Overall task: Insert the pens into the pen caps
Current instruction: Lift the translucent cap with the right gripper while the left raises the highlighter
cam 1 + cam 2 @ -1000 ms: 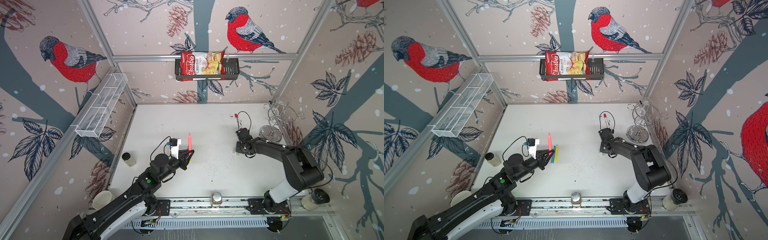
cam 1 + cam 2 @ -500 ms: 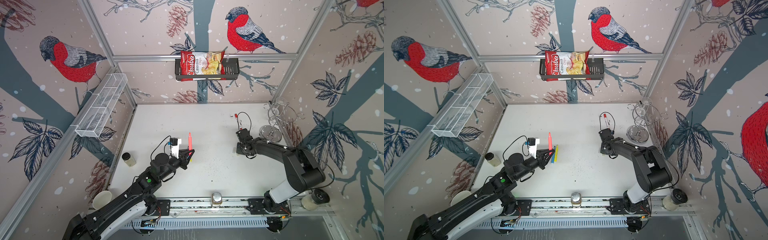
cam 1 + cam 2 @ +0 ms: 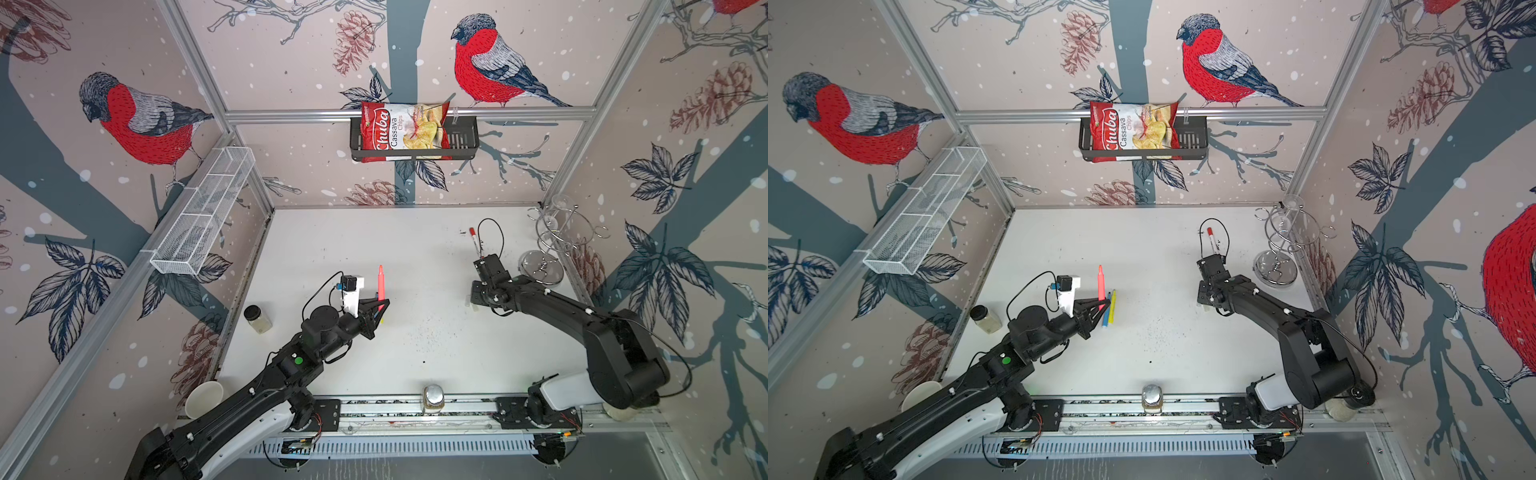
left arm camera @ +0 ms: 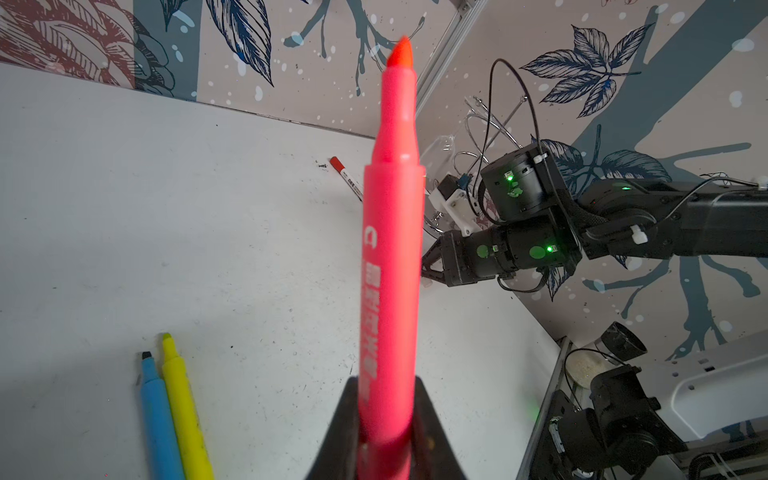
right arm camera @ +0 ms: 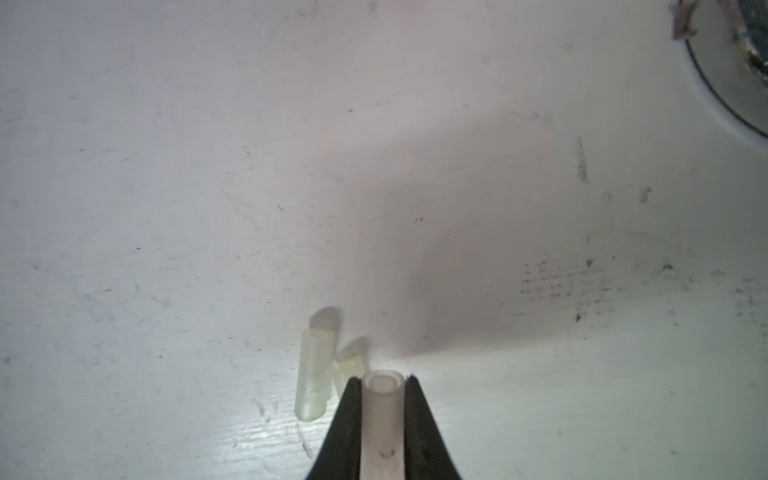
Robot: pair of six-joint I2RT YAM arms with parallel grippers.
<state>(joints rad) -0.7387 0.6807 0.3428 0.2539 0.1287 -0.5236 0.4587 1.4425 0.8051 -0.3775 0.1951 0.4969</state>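
Note:
My left gripper (image 4: pixel 386 415) (image 3: pixel 380 304) (image 3: pixel 1102 303) is shut on the pink-red pen (image 4: pixel 390 249) (image 3: pixel 380 280) (image 3: pixel 1101 282) and holds it upright with its tip bare. The blue pen (image 4: pixel 158 415) (image 3: pixel 1107 316) and the yellow pen (image 4: pixel 183 407) (image 3: pixel 1113 305) lie side by side on the table just beside it. The white pen (image 3: pixel 474 243) (image 3: pixel 1212 240) (image 4: pixel 348 178) lies further back, near the right arm. My right gripper (image 5: pixel 382 382) (image 3: pixel 473 297) is low over the table, shut on a translucent pen cap (image 5: pixel 382 415). Two more whitish pen caps (image 5: pixel 313 374) (image 5: pixel 350 365) lie next to it.
A wire glass rack (image 3: pixel 544 253) stands at the back right beside the right arm. A small jar (image 3: pixel 257 319) sits at the left table edge and another jar (image 3: pixel 432 399) on the front rail. A paper cup (image 3: pixel 203 399) is at the front left.
The right arm has lifted its gripper slightly off the table. The left arm holds the pink-red pen in the same place.

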